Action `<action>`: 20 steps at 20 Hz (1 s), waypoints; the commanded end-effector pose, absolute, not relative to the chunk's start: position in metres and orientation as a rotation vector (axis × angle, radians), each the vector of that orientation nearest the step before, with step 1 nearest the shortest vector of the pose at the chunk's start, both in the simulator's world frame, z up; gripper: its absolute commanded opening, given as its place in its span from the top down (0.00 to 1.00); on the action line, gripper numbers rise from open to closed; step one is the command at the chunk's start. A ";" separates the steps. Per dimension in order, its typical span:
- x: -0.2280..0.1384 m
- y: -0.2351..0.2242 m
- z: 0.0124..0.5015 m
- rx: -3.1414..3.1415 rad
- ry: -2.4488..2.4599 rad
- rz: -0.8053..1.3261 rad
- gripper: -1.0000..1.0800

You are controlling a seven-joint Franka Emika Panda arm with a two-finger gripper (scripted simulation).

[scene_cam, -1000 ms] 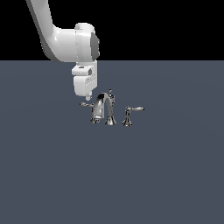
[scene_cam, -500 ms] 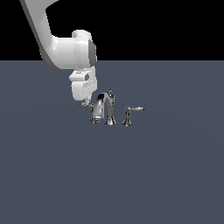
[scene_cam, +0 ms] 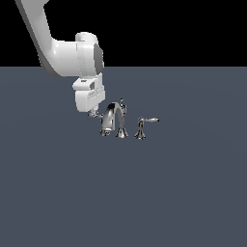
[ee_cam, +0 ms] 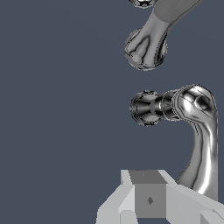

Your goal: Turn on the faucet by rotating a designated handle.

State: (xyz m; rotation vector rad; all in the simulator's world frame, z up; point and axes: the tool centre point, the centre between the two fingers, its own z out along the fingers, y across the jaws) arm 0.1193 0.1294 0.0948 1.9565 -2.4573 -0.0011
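The chrome faucet (scene_cam: 112, 119) stands on the grey floor, its arched spout (ee_cam: 146, 43) turned down toward the exterior view's left. The thin rod (scene_cam: 122, 104) rises behind it. The handle (ee_cam: 202, 135), a slim lever pointing the same way as the spout's mouth, is partly hidden behind my hand in the exterior view. My gripper (scene_cam: 91, 114) hangs over its tip; in the wrist view the gripper (ee_cam: 151, 188) sits right beside the lever's end. The fingers look shut and hold nothing. The twin lever (scene_cam: 147, 120) points the other way.
The grey floor (scene_cam: 183, 193) spreads flat around the faucet. The white arm (scene_cam: 46, 38) comes down from the upper part of the exterior view's left.
My gripper has come down and a little toward the exterior view's left, onto the tip of the handle. The faucet parts have not visibly moved.
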 end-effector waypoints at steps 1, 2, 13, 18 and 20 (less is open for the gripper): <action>0.113 0.134 0.095 1.956 -2.458 -0.001 1.00; 0.110 0.135 0.095 1.956 -2.458 -0.001 1.00; 0.093 0.136 0.095 1.947 -2.468 0.015 1.00; 0.080 0.137 0.095 1.949 -2.465 0.010 1.00; 0.074 0.137 0.095 1.950 -2.464 0.009 1.00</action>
